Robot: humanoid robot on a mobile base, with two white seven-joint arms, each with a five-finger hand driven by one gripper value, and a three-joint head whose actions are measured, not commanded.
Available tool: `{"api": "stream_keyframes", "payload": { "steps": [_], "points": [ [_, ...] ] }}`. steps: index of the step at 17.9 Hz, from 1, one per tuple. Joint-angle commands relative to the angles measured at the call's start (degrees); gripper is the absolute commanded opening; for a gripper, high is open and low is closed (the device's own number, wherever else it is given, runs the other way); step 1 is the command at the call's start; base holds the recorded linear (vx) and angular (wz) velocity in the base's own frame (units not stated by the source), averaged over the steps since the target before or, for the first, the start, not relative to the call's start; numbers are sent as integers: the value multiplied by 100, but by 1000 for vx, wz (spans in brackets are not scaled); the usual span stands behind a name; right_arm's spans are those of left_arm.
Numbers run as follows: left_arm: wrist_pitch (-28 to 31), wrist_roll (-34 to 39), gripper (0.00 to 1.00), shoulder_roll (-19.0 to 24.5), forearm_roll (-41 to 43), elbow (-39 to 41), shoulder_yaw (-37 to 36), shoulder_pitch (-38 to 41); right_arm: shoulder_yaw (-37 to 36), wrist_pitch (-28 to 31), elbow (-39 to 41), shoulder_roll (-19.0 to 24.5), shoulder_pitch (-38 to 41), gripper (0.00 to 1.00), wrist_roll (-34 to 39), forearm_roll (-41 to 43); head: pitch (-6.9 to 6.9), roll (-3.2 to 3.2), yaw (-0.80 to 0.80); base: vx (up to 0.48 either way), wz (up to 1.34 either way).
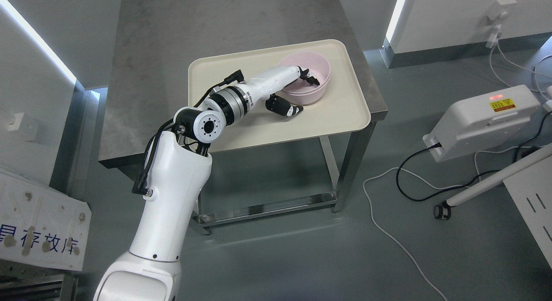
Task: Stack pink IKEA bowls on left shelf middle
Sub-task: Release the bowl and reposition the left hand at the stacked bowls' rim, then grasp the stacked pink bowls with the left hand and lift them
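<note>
A pink bowl point(312, 83) rests on a cream tray point(241, 128) at the tray's far right part, on a steel table point(142, 76). My left arm comes in from the lower left and reaches across the tray to the bowl's near-left side. The left hand point(299, 94) straddles the bowl's rim: the dark fingers point(309, 76) curl over the rim into the bowl, and the thumb point(288, 108) lies outside, low against the wall by the tray. The bowl looks pinched between them. Only one pink bowl shows, and no shelf is in view.
The tray lies near the table's right front corner, with the table edge close to the right of the bowl. On the floor at the right are a white device point(483, 120), cables point(409, 180) and a wheeled white bar point(487, 184). A printed white box point(39, 227) sits lower left.
</note>
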State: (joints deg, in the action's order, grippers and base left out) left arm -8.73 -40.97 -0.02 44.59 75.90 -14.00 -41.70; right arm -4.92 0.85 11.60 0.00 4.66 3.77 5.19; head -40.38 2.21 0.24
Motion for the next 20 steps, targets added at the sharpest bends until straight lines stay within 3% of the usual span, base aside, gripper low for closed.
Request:
{"api": "stream_keyframes", "payload": {
  "steps": [1, 8, 13, 20],
  "points": [
    [-111, 19, 28, 102, 15, -23, 37, -128, 0, 3, 0, -100, 0, 100, -34, 0, 0, 0, 0, 0, 0],
    [-629, 37, 1, 102, -29, -58, 520, -189, 0, 3, 0, -100, 0, 100, -25, 0, 0, 0, 0, 0, 0],
    [-1068, -16, 1, 102, -475, 65, 1214, -189, 0, 3, 0, -100, 0, 100, -34, 0, 0, 0, 0, 0, 0],
    [-1860, -69, 1, 102, -1285, 1039, 2164, 416, 0, 3, 0, -100, 0, 100, -25, 0, 0, 0, 0, 0, 0]
  ]
}}
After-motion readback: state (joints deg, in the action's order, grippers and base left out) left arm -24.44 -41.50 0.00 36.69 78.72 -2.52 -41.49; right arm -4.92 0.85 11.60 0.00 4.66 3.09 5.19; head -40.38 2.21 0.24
